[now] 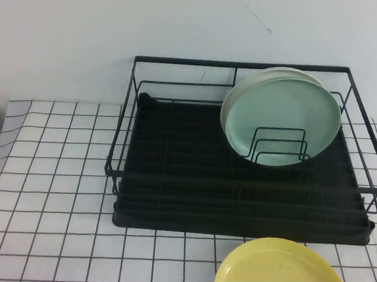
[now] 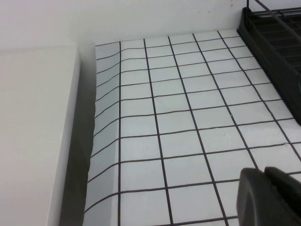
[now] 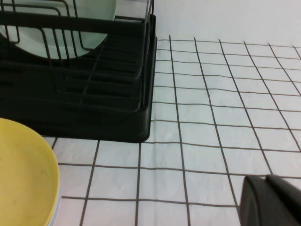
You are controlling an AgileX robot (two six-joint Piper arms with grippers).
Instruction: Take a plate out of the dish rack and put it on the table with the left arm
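The pale mint-green plate [image 1: 283, 116] stands upright in the black wire dish rack [image 1: 172, 179], leaning at its back right, with a cream-white plate [image 1: 274, 72] behind it. In the right wrist view a part of the mint plate [image 3: 44, 42] shows through the rack's wires [image 3: 94, 94]. Neither arm shows in the high view. My left gripper [image 2: 263, 172] is shut and empty over the gridded table [image 2: 178, 117], left of the rack's corner [image 2: 273, 42]. My right gripper [image 3: 265, 179] is shut and empty over the table [image 3: 211, 108], right of the rack.
A yellow plate [image 1: 282, 274] lies flat on the table in front of the rack; it also shows in the right wrist view [image 3: 23, 174]. A white block [image 2: 37, 132] borders the table's left edge. A white wall stands behind the rack.
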